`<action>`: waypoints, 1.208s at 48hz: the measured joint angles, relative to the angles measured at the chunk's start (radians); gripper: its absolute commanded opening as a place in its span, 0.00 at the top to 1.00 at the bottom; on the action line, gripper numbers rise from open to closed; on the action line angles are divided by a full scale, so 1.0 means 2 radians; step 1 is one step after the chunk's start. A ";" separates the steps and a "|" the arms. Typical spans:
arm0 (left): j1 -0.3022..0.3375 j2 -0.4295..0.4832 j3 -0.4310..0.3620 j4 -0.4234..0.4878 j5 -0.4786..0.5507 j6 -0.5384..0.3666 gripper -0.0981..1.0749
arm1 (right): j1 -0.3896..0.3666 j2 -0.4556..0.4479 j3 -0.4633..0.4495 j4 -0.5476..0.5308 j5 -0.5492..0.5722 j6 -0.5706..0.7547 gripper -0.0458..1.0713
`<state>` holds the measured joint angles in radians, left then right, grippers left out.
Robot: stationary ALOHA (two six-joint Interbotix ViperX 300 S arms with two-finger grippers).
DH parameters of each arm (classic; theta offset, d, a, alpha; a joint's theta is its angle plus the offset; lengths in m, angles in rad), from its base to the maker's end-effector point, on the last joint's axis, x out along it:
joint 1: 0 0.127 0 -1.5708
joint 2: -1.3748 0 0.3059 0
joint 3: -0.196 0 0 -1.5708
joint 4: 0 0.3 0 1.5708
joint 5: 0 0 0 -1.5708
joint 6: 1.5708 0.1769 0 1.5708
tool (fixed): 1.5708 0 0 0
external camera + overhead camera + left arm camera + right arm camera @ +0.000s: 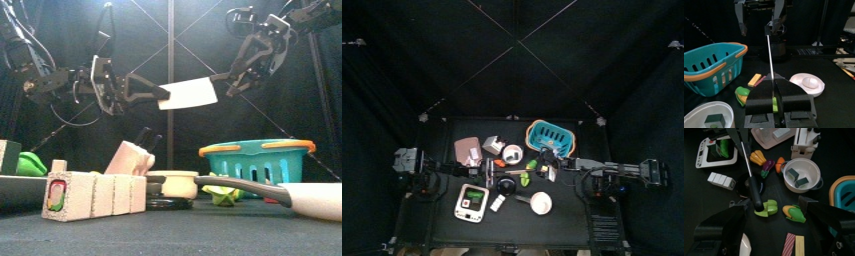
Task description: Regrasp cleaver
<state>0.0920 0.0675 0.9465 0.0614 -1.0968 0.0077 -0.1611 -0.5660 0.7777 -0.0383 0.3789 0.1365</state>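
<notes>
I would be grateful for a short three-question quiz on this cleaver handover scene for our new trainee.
1. True or false: the cleaver lies flat on the table.
2. Fill in: the jaws of the right gripper stand ____.
3. What holds the cleaver? A) the left gripper B) the right gripper C) nothing, as it leans on the basket

Key: 1 false, it is held in the air above the clutter; 2 open; 3 A.
</notes>
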 measured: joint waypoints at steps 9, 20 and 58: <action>0.000 0.012 -0.007 0.002 0.000 0.000 0.69 | 0.006 0.008 0.002 -0.002 -0.012 -0.001 0.04; 0.001 0.014 -0.011 0.001 0.000 0.000 0.69 | 0.010 0.020 0.002 -0.002 -0.012 0.000 0.12; 0.005 0.014 -0.015 0.001 0.023 0.000 0.69 | 0.019 0.021 0.015 -0.006 -0.012 -0.002 0.66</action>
<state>0.1012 0.0951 0.9173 0.0629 -1.0508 0.0077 -0.1227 -0.5231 0.8084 -0.0506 0.3543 0.1335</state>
